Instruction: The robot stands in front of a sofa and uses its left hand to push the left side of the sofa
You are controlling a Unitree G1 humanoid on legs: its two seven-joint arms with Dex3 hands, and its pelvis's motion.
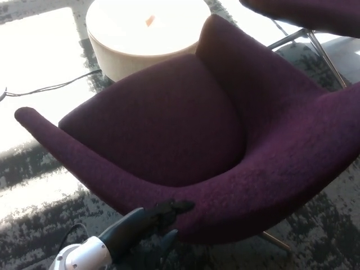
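A dark purple sofa chair (pixel 169 118) fills most of the head view, its seat facing up-left and its backrest running to the right. My left hand (pixel 153 220) comes in from the bottom left on a white and black forearm. Its black fingers (pixel 175 206) are spread apart and rest against the near armrest (pixel 112 180) of the sofa, at its underside edge. It holds nothing. My right hand does not show.
A round white table (pixel 146 34) stands just behind the sofa. A black cable (pixel 50 88) runs over the floor at the left. A second purple chair (pixel 315 14) on metal legs (pixel 318 48) is at the top right. The carpet (pixel 34 225) is grey and patterned.
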